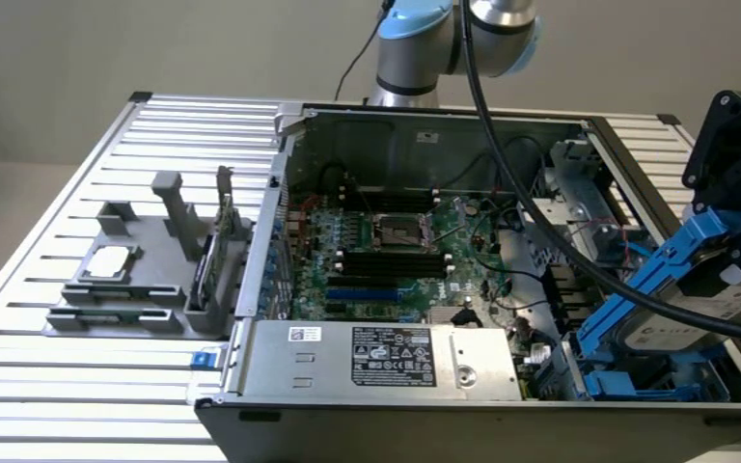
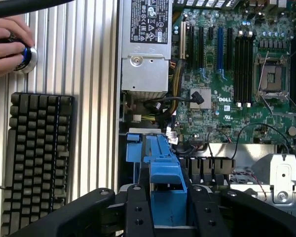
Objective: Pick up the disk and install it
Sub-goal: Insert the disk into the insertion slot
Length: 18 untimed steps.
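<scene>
On the slatted metal table lies an open computer case. The disk, in its blue carrier, hangs tilted over the drive bay at the exterior view's right end of the case. The pincer is clamped on this carrier, one finger on each side.

- Directly below the gripper, blue bay rails stand in the way.
- Beside it, a thick black cable crosses the case.
- Farther off, the space over the motherboard is free.
</scene>
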Each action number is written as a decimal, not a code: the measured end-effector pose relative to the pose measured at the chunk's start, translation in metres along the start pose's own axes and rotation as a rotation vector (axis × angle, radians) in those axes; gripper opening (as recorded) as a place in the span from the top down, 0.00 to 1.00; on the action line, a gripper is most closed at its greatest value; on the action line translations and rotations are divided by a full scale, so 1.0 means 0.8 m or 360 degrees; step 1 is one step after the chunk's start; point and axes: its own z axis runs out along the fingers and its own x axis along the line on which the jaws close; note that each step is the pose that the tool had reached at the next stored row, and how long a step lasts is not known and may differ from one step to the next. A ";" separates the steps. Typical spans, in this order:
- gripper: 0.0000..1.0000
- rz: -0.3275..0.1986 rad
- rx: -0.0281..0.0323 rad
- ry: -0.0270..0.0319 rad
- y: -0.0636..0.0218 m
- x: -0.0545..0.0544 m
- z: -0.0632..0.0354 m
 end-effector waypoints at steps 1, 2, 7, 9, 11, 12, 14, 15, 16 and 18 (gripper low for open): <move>0.67 0.0000 0.00001 -0.00001 0.000 0.000 0.000; 0.67 0.0000 0.00000 0.00000 0.000 0.000 0.000; 0.67 0.0000 0.00107 0.00002 0.002 0.000 0.002; 0.67 -0.0001 0.00288 0.00005 0.004 0.000 0.003; 0.67 -0.0002 0.00414 0.00008 0.007 0.000 0.005; 0.67 -0.0001 0.00416 0.00009 0.009 0.000 0.005; 0.67 -0.0001 0.00418 0.00004 0.012 0.000 0.006; 0.67 -0.0001 0.00422 0.00006 0.011 0.000 0.006; 0.67 -0.0001 0.00432 0.00015 0.011 -0.001 0.006; 0.67 -0.0001 0.00481 0.00039 0.011 -0.002 0.007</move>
